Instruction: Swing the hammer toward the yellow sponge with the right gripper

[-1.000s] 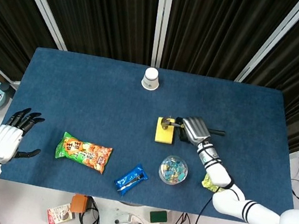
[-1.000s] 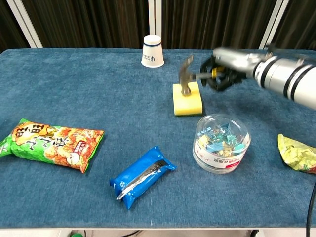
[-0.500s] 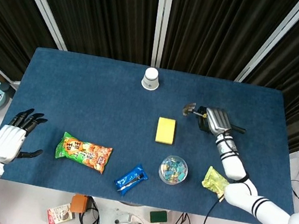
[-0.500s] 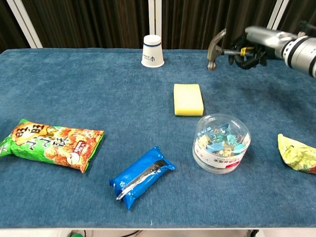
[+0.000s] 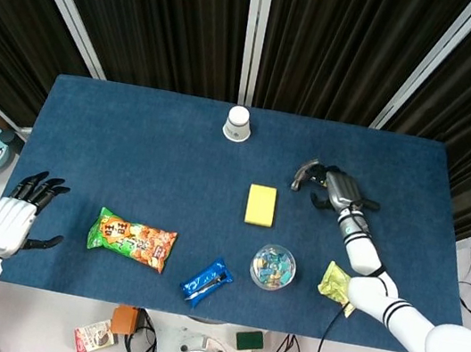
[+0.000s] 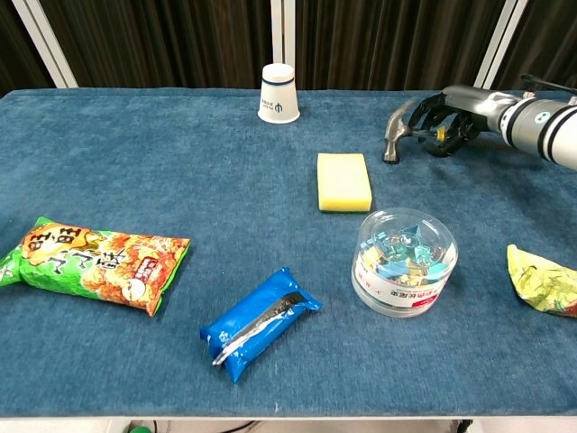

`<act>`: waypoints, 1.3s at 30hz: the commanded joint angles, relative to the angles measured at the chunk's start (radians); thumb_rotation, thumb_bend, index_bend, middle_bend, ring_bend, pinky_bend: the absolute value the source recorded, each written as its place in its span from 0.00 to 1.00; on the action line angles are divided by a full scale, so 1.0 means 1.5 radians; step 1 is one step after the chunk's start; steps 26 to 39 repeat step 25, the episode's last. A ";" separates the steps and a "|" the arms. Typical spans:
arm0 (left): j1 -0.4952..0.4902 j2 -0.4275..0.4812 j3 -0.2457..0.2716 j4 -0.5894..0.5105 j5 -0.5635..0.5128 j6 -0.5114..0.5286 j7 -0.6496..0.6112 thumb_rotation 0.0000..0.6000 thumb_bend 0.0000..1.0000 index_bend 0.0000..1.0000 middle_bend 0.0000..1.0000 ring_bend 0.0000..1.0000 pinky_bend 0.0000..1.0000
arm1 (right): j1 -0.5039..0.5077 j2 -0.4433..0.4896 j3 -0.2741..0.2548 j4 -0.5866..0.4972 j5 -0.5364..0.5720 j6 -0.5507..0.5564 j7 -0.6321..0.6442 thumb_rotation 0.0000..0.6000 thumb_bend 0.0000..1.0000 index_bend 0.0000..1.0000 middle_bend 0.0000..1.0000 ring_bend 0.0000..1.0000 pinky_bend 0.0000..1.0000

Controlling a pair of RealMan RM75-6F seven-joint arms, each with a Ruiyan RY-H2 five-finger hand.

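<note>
We hold the hammer (image 6: pixel 398 129) low over the blue table (image 5: pixel 133 141), right of the yellow sponge (image 6: pixel 343 180).

Far left, our left hand (image 5: pixel 13 218) hangs off the table edge, fingers spread and holding nothing. Rightward lie a green snack bag (image 6: pixel 95 261), a blue packet (image 6: pixel 260 322), a white paper cup (image 6: pixel 279 92) at the back, then the sponge. A clear tub of clips (image 6: pixel 403 260) sits nearer us than our right fingers, a yellow wrapper (image 6: pixel 544 280) nearer still. Our right hand (image 6: pixel 448 110) wraps the handle, the hammer head pointing down at the cloth, apart from the sponge.

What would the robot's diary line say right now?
right hand: grips hammer | hammer head: on table, apart from yellow sponge | left hand: open
</note>
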 commanded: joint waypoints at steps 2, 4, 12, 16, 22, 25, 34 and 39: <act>0.000 0.004 -0.002 -0.002 0.000 0.002 0.001 1.00 0.09 0.20 0.16 0.05 0.11 | -0.041 0.071 -0.003 -0.102 -0.019 0.061 -0.003 1.00 0.08 0.04 0.11 0.00 0.13; 0.000 0.007 -0.003 -0.003 0.000 0.003 0.002 1.00 0.09 0.20 0.16 0.05 0.11 | -0.071 0.121 -0.008 -0.173 -0.035 0.110 -0.010 1.00 0.08 0.03 0.12 0.00 0.13; 0.007 0.026 -0.010 0.000 -0.024 0.003 0.044 1.00 0.09 0.20 0.16 0.05 0.11 | -0.220 0.300 -0.067 -0.407 -0.104 0.335 -0.135 1.00 0.21 0.05 0.18 0.01 0.15; 0.019 0.028 -0.016 0.004 -0.044 0.014 0.063 1.00 0.09 0.20 0.16 0.05 0.11 | -0.313 0.357 -0.110 -0.482 -0.148 0.469 -0.178 1.00 0.21 0.05 0.16 0.01 0.15; 0.041 0.025 -0.018 0.009 -0.051 0.045 0.066 1.00 0.09 0.20 0.16 0.05 0.11 | -0.428 0.382 -0.171 -0.490 -0.219 0.602 -0.117 1.00 0.21 0.04 0.09 0.00 0.10; 0.050 0.024 -0.015 0.009 -0.044 0.059 0.067 1.00 0.09 0.20 0.16 0.05 0.11 | -0.456 0.377 -0.186 -0.479 -0.241 0.628 -0.090 1.00 0.21 0.04 0.09 0.00 0.09; 0.050 0.024 -0.015 0.009 -0.044 0.059 0.067 1.00 0.09 0.20 0.16 0.05 0.11 | -0.456 0.377 -0.186 -0.479 -0.241 0.628 -0.090 1.00 0.21 0.04 0.09 0.00 0.09; 0.050 0.024 -0.015 0.009 -0.044 0.059 0.067 1.00 0.09 0.20 0.16 0.05 0.11 | -0.456 0.377 -0.186 -0.479 -0.241 0.628 -0.090 1.00 0.21 0.04 0.09 0.00 0.09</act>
